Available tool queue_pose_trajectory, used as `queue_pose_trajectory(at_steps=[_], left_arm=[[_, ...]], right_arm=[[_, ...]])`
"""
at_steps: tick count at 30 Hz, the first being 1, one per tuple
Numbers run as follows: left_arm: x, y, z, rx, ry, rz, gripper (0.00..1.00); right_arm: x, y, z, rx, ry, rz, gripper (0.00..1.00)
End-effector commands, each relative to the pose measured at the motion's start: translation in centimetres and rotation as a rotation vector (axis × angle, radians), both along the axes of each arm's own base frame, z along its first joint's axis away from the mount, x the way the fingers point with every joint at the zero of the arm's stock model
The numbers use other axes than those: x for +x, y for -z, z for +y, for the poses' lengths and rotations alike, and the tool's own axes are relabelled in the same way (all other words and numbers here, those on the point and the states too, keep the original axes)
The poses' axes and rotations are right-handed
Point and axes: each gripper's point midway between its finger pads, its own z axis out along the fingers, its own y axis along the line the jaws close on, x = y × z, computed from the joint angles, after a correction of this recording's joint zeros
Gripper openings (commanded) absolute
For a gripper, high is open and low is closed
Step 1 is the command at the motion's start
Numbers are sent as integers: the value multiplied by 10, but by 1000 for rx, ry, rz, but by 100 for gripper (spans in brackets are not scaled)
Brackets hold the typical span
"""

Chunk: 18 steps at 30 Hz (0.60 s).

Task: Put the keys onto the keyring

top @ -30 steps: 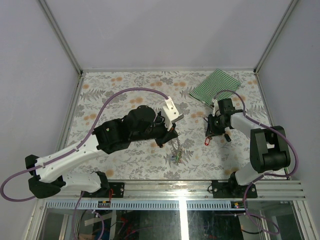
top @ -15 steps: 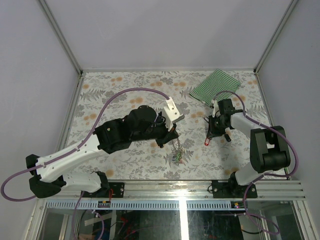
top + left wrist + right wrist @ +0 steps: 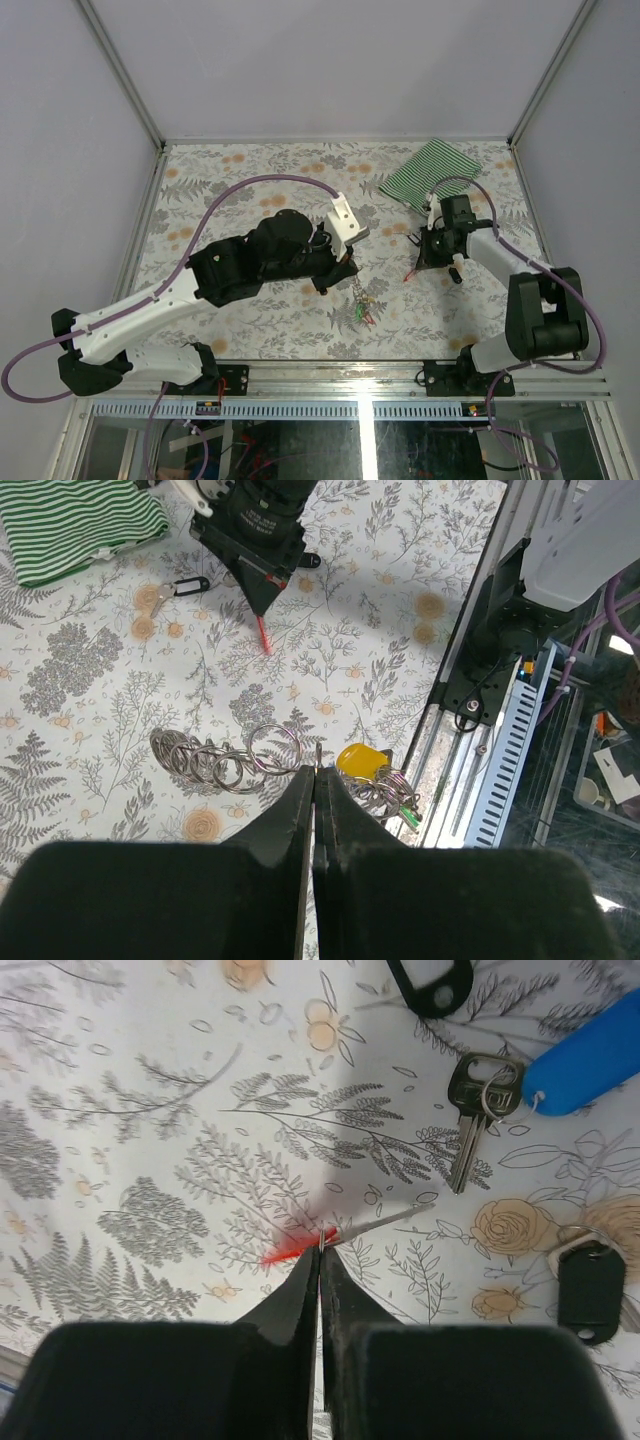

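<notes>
Toward the near edge of the table (image 3: 250,180), the left gripper (image 3: 313,777) is pinching the keyring (image 3: 225,760), with both fingers pressed together on its thin wire. The chain of grey rings is trailing away from the fingertips to one side, while a yellow tag (image 3: 362,761) and a green tag (image 3: 410,820) are bunching with metal keys on the other side. Whether the chain is touching the table cannot be told. Farther toward the right side of the table, well apart from the keyring, the right gripper (image 3: 320,1250) is clamping the red-tagged key (image 3: 290,1253) at its small ring, with the fingers closed together. The red tag is pointing one way from the fingertips and the thin metal blade the other, close over the floral surface. Near this gripper, a blue-tagged key (image 3: 585,1058) and a black-tagged key (image 3: 590,1285) are lying loose on the table, apart from each other. At the far right corner, a green-striped cloth (image 3: 432,172) is lying flat.
</notes>
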Motion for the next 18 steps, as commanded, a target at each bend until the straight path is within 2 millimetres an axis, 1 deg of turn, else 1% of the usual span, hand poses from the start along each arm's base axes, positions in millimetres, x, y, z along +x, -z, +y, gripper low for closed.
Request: queue_pose_trajectory(at_steps=[1,4,8,10,14,16,18], left_arm=[[-2,-35,-3,-92,34,-83,0],[7,-37,7,-68,4,-158,0],[19,-46,20,-81,-38,-286,0],[21,-49,25,-82,-37,-342,0],[25,-54,34,-92,-51,-423,0],[23,-54,37,-104,-34,-464,0],[22,-55,40,-122,-29,-501,0]], right_arm=[[27,-59,7,49,-30,-246,0],[31,-98,19,127,-80,-394,0],[24,-160,49,304,-186,-608,0],[17,-189,63,396,-227,-714,0],[-3,-241,81,498,-320,-904,0],[-15,-266,89,540,-368,-986,0],[-33,-291,101,589,-437,-1070,0]])
